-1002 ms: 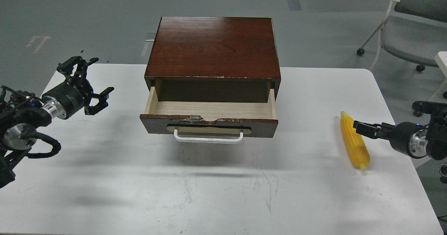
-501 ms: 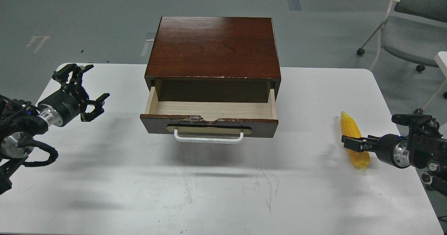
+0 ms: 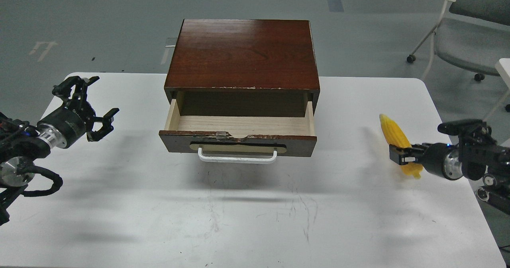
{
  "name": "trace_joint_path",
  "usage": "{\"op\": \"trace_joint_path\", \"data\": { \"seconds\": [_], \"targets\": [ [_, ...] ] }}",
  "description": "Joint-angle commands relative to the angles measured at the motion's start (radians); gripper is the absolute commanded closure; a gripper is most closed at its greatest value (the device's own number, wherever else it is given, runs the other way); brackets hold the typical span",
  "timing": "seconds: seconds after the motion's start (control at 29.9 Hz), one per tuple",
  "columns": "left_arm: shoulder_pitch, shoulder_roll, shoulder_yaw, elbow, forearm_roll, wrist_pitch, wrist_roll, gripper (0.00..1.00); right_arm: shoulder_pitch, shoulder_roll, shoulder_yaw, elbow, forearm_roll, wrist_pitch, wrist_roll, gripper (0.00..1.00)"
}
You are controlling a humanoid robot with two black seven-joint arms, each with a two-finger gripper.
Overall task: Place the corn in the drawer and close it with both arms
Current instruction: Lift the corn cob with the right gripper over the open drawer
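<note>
One risk: my right gripper pinches the corn low, so it may pivot loose before the drawer; left gripper gapes empty.

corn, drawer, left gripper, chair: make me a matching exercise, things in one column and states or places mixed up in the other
Things:
1. corn
2. drawer
3. left gripper
4. chair

States or places:
A. pulled open, nothing inside
B. on the floor beyond the table's far right corner
C. clamped in the right gripper
D. open, holding nothing, over the table's left side

Pairs: 1-C, 2-A, 3-D, 4-B
</note>
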Motion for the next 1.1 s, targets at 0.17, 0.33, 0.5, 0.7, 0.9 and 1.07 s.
{"op": "trace_joint_path", "data": {
  "seconds": [0.17,0.33,0.5,0.7,0.9,1.07],
  "targets": [
    [-0.001,0.004,-0.003,0.003,0.0,0.0,0.0,0.02,0.392,0.018,-0.052,-0.096,-0.569,-0.51,0.196,1.0],
    [-0.007,-0.001,-0.003,0.003,0.0,0.0,0.0,0.02,0.532,0.152,-0.103,-0.097,-0.58,-0.547,0.268,1.0],
    [-0.01,0.001,-0.003,0.003,0.0,0.0,0.0,0.02,0.656,0.374,-0.272,-0.099,-0.58,-0.547,0.267,1.0],
    [0.001,0.017,-0.003,0.003,0.0,0.0,-0.002,0.02,0.653,0.46,-0.327,-0.016,-0.58,-0.381,0.197,1.0],
    [0.007,0.024,-0.003,0.04,0.0,0.0,-0.002,0.02,0.661,0.468,-0.329,0.104,-0.55,-0.189,0.088,1.0],
    [0.008,0.027,-0.003,0.048,0.0,0.0,-0.002,0.02,0.646,0.469,-0.333,0.097,-0.515,-0.172,0.087,1.0]
  ]
}}
